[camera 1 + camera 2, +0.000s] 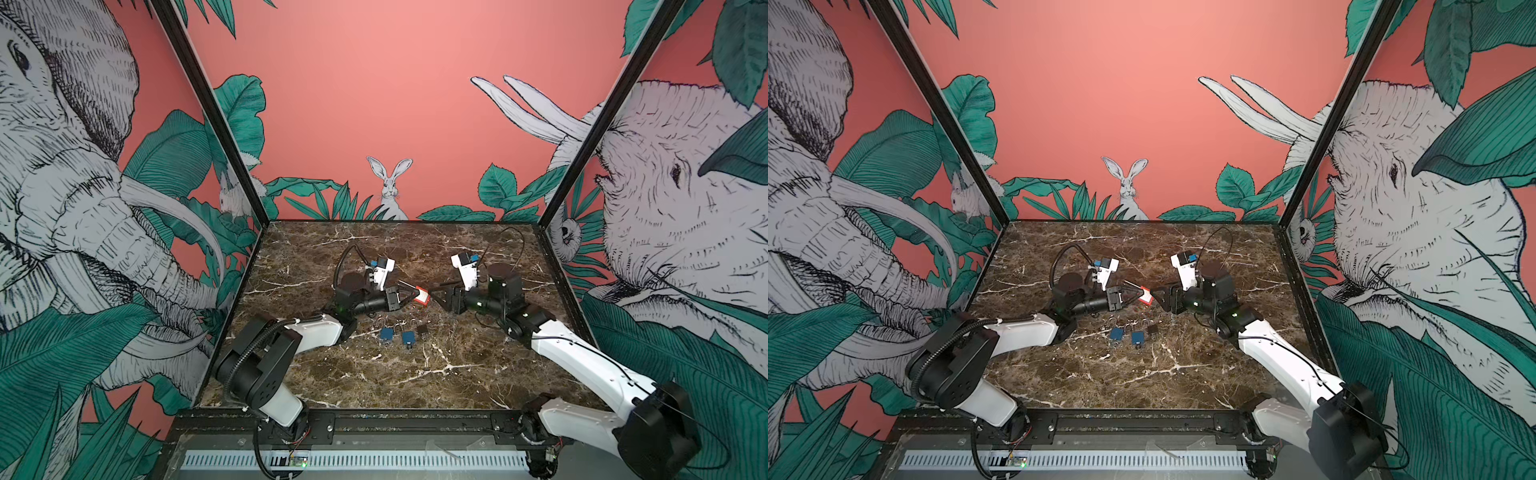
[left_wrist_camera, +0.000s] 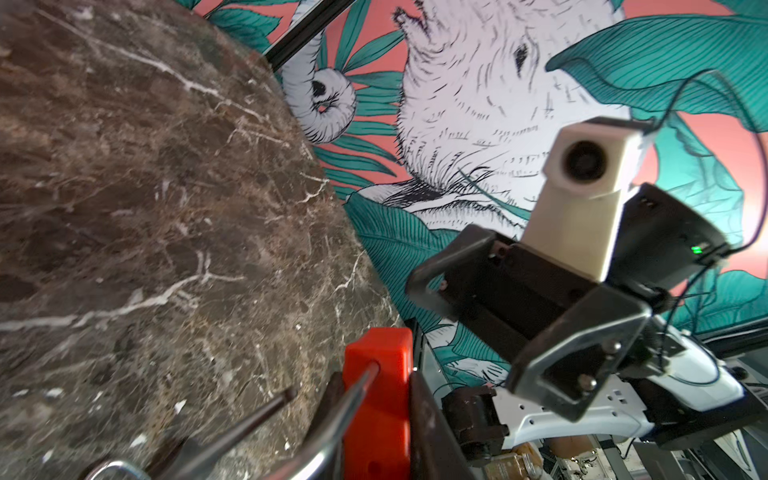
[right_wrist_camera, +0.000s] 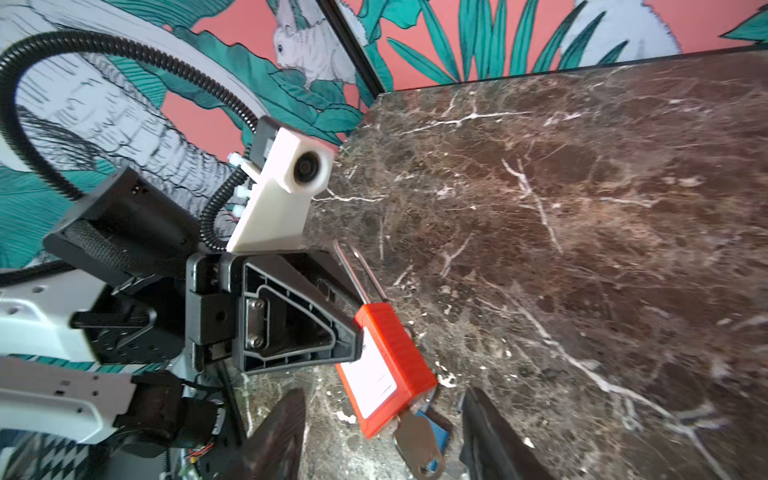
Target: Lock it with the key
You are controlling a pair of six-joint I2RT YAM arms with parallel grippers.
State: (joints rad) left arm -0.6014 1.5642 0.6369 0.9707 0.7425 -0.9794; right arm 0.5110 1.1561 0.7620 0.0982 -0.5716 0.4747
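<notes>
Left gripper (image 1: 414,293) is clamped on the red padlock (image 1: 422,296), dead centre in both top views. Right gripper (image 3: 384,440) is open, straddling the key (image 3: 415,446) at the bottom of its wrist view. I reckon closing off-centre could twist the lock loose.

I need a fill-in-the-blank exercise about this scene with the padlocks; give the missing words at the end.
1. The left pincer is shut on the ___ padlock.
2. The key sits in that padlock, and the right pincer stands ___ on both sides of it.
3. On the table lie ___ blue padlocks.
Missing words: red; open; two.
</notes>
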